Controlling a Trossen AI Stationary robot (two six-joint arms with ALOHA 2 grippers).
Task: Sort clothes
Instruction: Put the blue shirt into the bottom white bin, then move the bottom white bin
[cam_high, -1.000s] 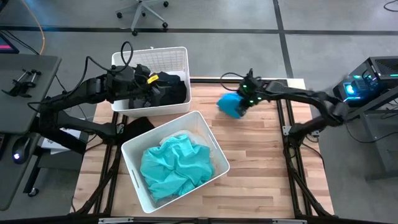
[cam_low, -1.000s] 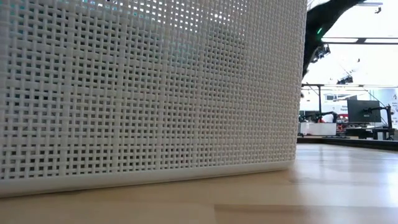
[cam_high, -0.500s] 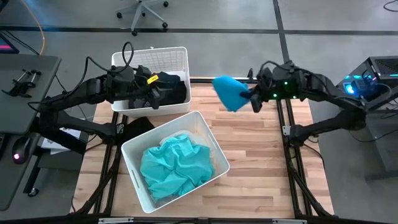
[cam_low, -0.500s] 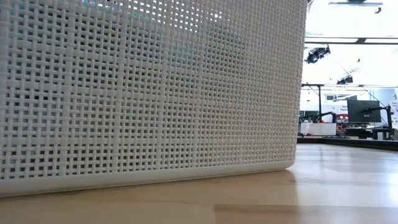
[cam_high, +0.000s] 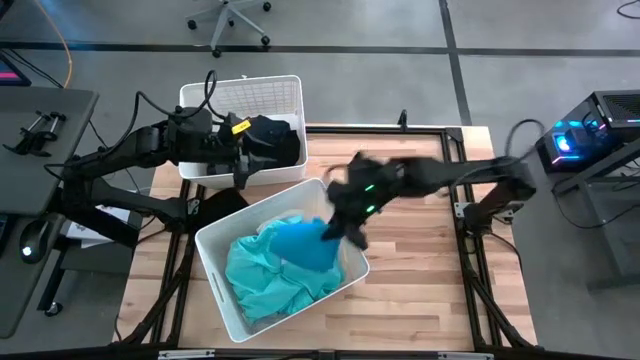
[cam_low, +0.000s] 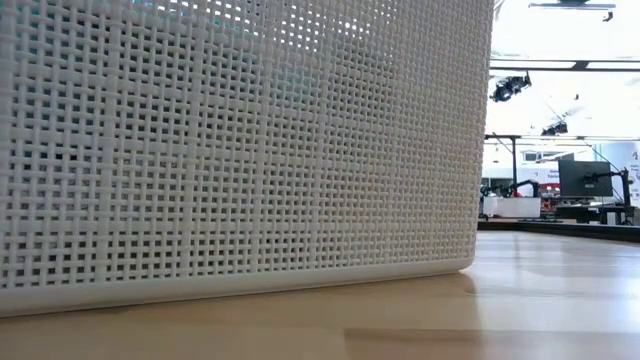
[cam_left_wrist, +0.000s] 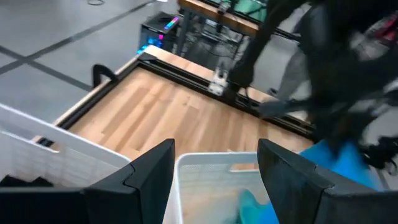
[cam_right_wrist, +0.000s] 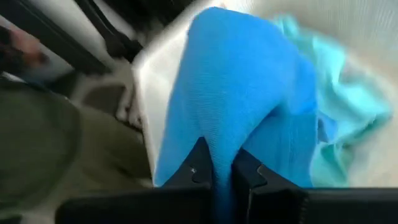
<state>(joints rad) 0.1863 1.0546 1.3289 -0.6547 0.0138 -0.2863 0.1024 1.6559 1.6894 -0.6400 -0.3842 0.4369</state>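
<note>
The right hand (cam_high: 340, 228) reaches over the near bin (cam_high: 345, 232) and is clamped on a bright blue cloth (cam_high: 305, 243), which hangs down into that bin on top of the turquoise cloth (cam_high: 262, 272) lying there. In the right wrist view the two fingers pinch a fold of the blue cloth (cam_right_wrist: 249, 106), with the turquoise cloth (cam_right_wrist: 339, 118) just beyond it inside the white bin wall (cam_right_wrist: 149, 81).

The left hand (cam_high: 243, 160) sits at the far bin (cam_high: 250, 95), by the dark clothes (cam_high: 272, 140) piled in it; its fingers (cam_left_wrist: 152, 177) stand apart with nothing between them. Another dark cloth (cam_high: 222, 203) lies on the tabletop (cam_high: 420, 290) between the two bins. In the low view, the bin's lattice wall (cam_low: 240, 140) fills most of the picture.
</note>
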